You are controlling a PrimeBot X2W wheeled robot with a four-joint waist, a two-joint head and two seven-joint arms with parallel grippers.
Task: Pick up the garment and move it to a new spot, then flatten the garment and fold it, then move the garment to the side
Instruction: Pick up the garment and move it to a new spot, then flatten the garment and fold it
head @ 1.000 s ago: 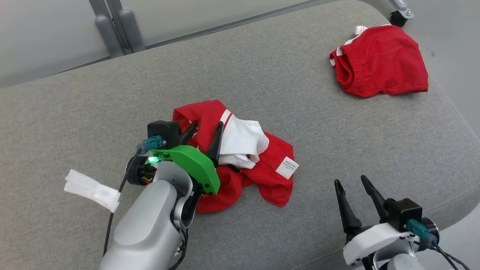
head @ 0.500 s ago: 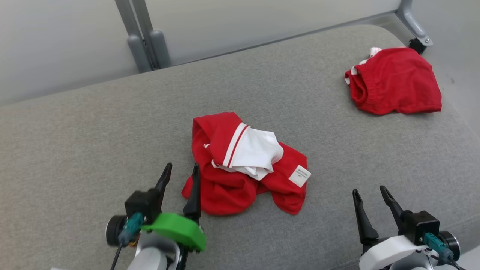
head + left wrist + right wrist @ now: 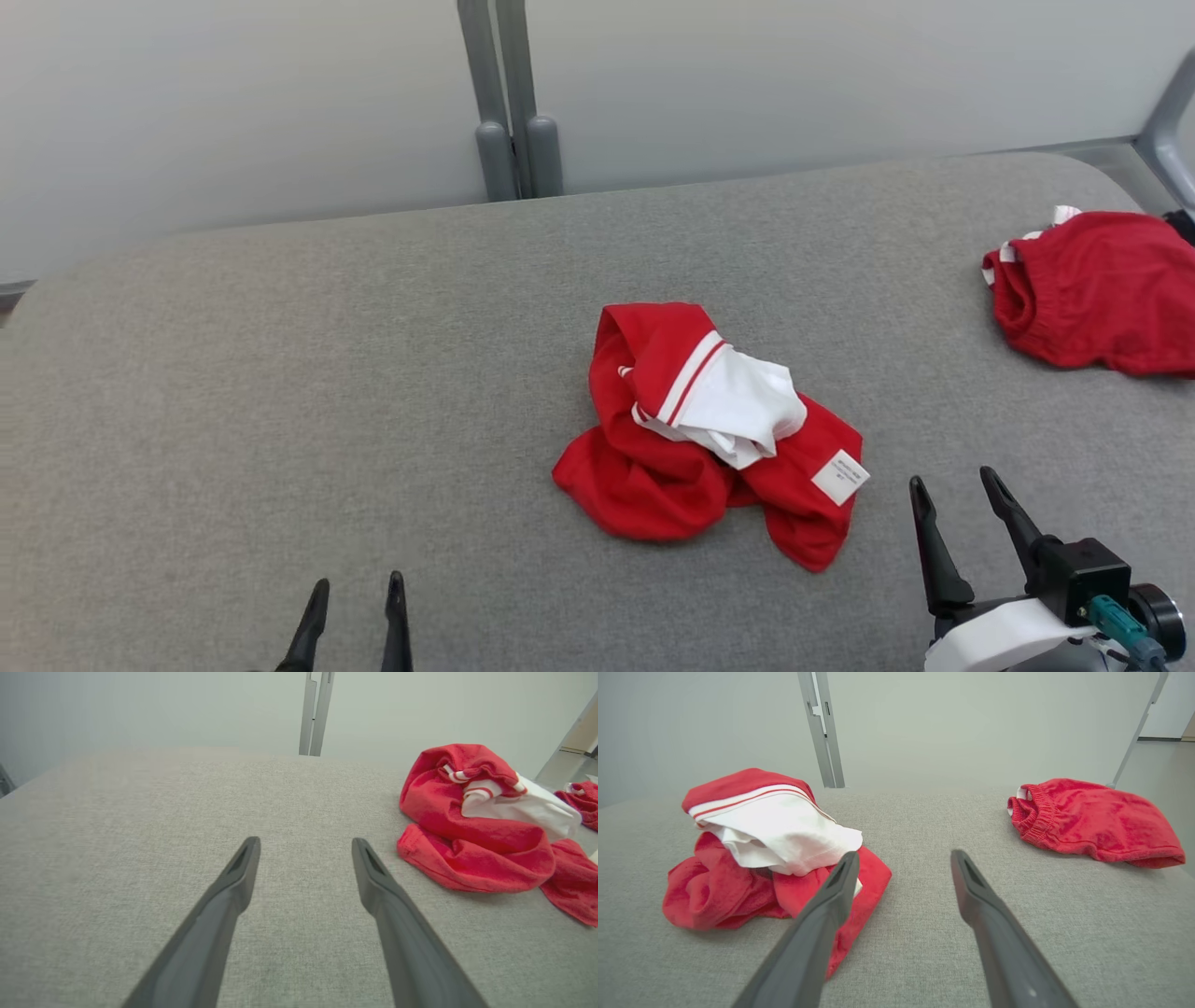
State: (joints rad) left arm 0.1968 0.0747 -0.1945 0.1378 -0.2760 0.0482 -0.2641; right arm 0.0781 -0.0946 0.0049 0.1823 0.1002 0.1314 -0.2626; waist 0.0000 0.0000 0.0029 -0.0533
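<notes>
Garment (image 3: 709, 439), red and white, lies crumpled at the middle of the grey padded table (image 3: 280, 373), held by nothing, while the left gripper (image 3: 358, 581) and right gripper (image 3: 953, 478) hover over the table's near edge, both spread and empty, seemingly poised to flatten it.

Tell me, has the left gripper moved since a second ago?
Yes. The left gripper has pulled back toward the robot, off the crumpled garment.
</notes>
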